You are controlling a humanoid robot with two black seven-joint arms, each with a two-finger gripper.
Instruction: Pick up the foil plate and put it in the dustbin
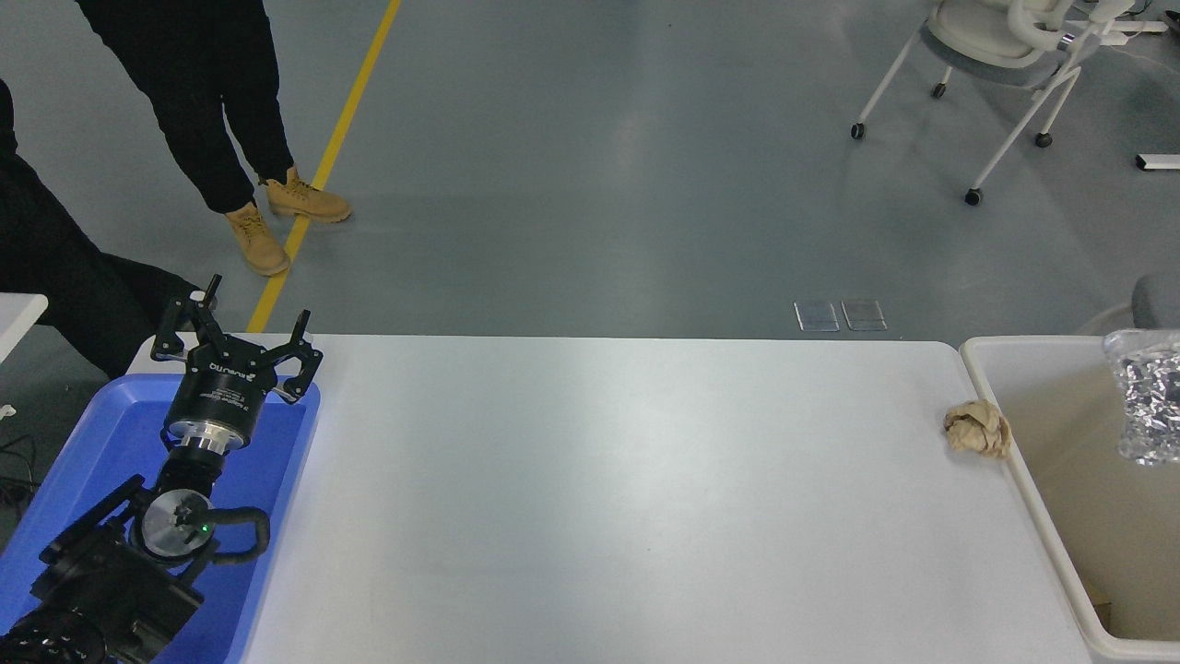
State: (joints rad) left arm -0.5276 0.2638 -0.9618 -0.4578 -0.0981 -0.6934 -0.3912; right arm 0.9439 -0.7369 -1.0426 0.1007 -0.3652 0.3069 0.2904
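Observation:
The shiny, wrinkled foil plate (pixel 1150 397) shows only partly at the right picture edge, over the beige inside of the off-white dustbin (pixel 991 364). The rest of the plate is cut off by the edge. I cannot tell whether it hangs above the bin or rests in it. My right gripper and arm are out of view. My left gripper (pixel 237 339) is open and empty, parked over the far end of the blue tray at the lower left.
A small tan paper wad (pixel 977 429) lies on the white table (pixel 599 498) against the dustbin's left wall. The blue tray (pixel 92 443) sits at the table's left end. People's legs stand at the far left. A wheeled chair (pixel 1005 55) stands at the far right.

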